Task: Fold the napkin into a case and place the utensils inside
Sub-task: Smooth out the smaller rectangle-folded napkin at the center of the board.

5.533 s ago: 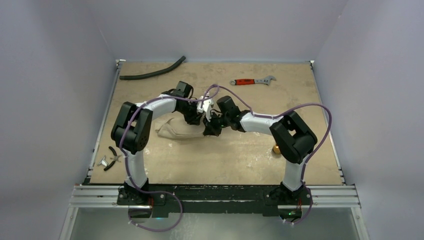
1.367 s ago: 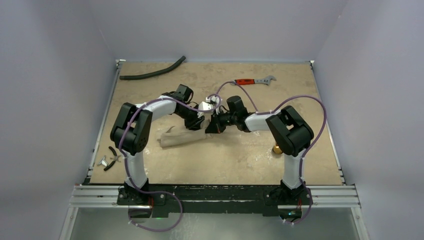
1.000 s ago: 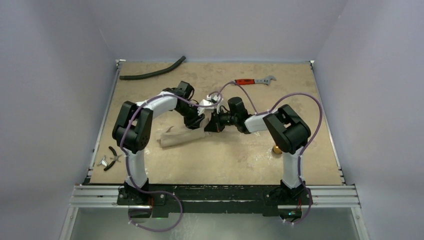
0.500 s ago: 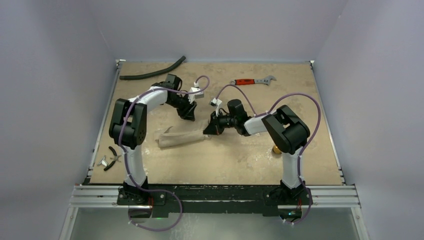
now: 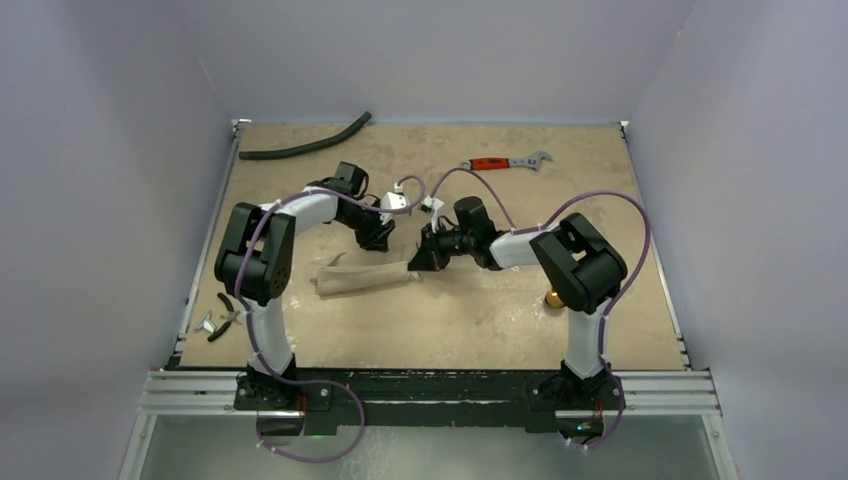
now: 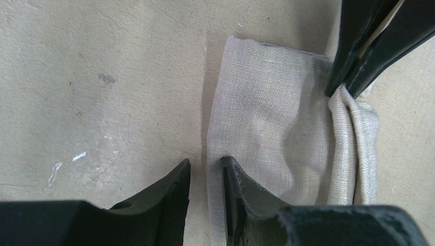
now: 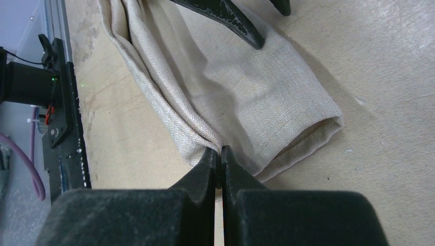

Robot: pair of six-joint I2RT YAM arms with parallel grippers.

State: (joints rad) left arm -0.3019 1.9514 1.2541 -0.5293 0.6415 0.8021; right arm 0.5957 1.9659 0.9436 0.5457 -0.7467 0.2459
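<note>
Tabletop (image 5: 480,320): tan and scuffed, with pale scratches.
Room: I see plain lilac walls (image 5: 450,60) on three sides and a metal rail (image 5: 430,385) along the near edge.
Napkin (image 5: 362,276): a long folded strip left of centre.
Right hand (image 7: 219,154): pressed together on a fold at the napkin's right end.
Left hand (image 6: 205,161): slightly spread over the cloth's edge, gripping nothing.
Clutter: hose (image 5: 305,145) far left, wrench (image 5: 505,161) far right, pliers (image 5: 222,315) near left.
Change: a few seconds ago the napkin was bunched under both hands; now it lies flatter.
</note>
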